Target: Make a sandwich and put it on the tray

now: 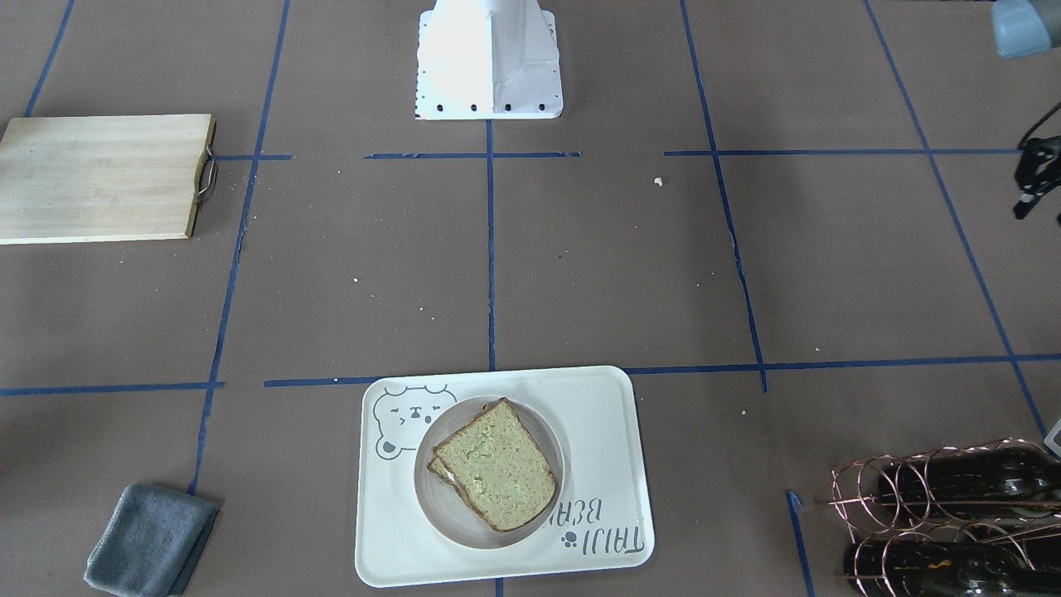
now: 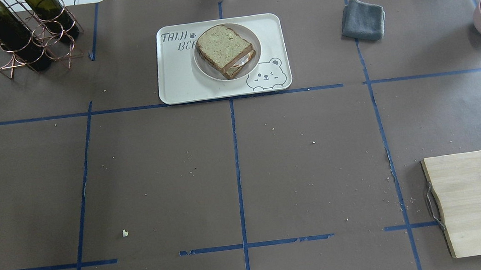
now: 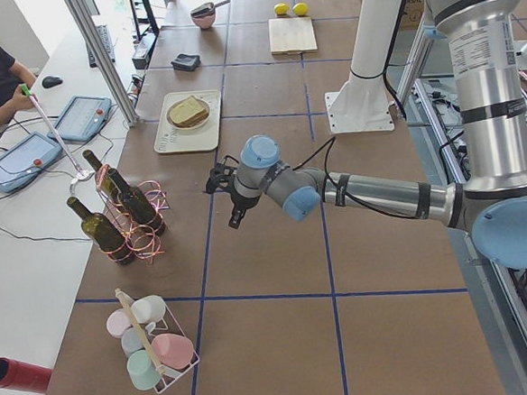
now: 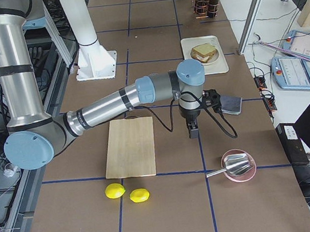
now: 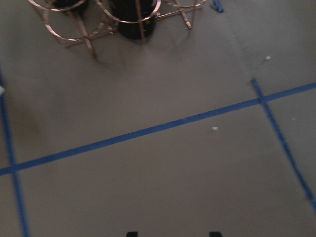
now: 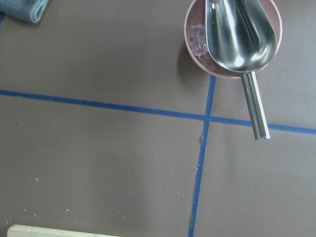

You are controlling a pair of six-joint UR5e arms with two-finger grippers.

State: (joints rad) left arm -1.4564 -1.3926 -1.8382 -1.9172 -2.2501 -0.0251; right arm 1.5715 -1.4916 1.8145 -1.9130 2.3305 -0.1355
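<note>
Sandwich [image 2: 225, 50] on plate [image 2: 208, 70], on tray [image 2: 179, 78], table's far middle (top slice skewed diagonally). Lies inboard of both my grippers. Left gripper [image 3: 233, 209]: fingertips apart, empty. Right gripper [image 4: 193, 128]: wide open, empty. Neither clearly nearer.

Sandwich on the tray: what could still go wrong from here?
1. The sandwich sits on a round plate, not straight on the tray; if the tray is moved, the plate may slide.
2. Its top slice lies skewed over the lower one, with egg showing at one edge, so a bump could shift it.
3. The right pincer hangs near the grey cloth; a careless sweep might drag it.
</note>
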